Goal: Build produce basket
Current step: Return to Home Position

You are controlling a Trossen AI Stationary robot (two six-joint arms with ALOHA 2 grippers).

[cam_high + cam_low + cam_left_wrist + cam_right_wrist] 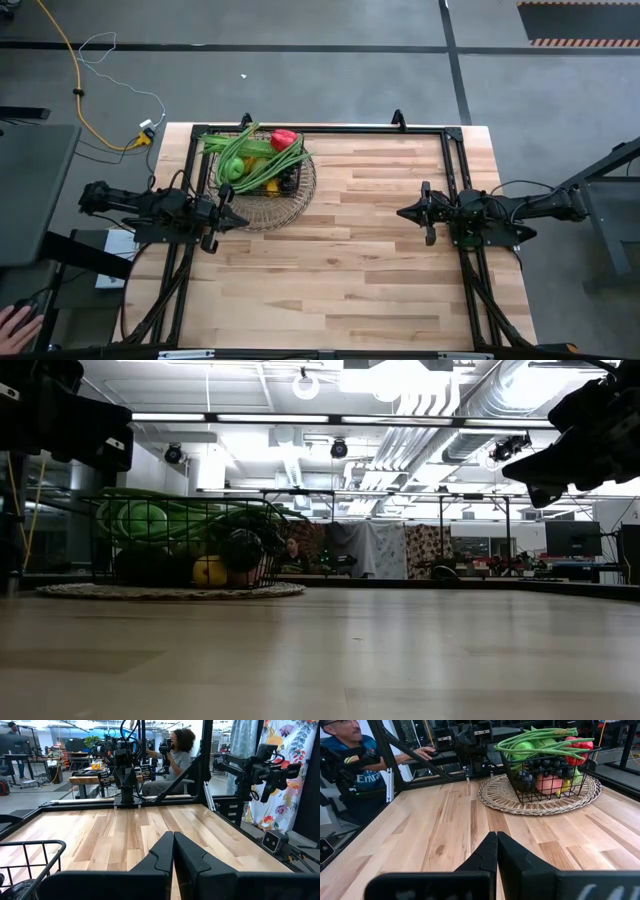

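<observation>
Retreat to the rest pose is judged to be the step in hand, since the basket (pixel 297 182) is seen heaped with produce on its woven mat (pixel 495 800) on the left arm's side of the table (pixel 350 265), with green beans (pixel 272 166) laid across the top beside the red pepper (pixel 284 139). The left gripper (pixel 241 221) is held just beside the mat's edge, its fingers pressed together on nothing. The right gripper (pixel 402 213) is poised well apart from the basket over bare wood, its fingers likewise closed and empty. For the left arm, a straight pull back away from the basket is advised, so that the wire frame and the overhanging beans are not clipped and the mat is not dragged. Height should be kept above the tabletop until the arm is folded. The right arm can probably be drawn back along its own line without any obstacle being met. Slow, even motion is favoured, as the piled produce could be shaken loose by a knock against the frame
</observation>
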